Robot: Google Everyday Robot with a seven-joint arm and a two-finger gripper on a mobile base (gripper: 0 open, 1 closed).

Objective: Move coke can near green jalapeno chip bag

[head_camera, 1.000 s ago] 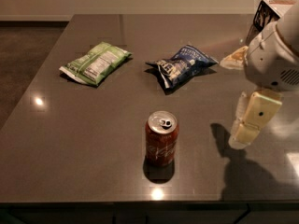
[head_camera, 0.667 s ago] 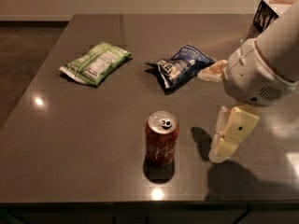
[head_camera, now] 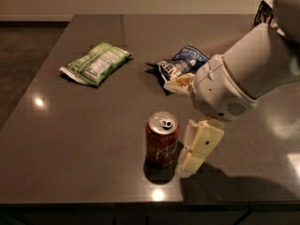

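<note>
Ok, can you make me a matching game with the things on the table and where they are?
Things:
1. coke can
2. green jalapeno chip bag
3. dark blue chip bag
4. gripper

Places:
A. lying flat, far back on the picture's left side of the table
B. close beside the can, on the picture's right
C. standing upright near the front edge
D. crumpled at the back middle, next to the robot arm

Pairs: 1-C, 2-A, 3-D, 4-B
</note>
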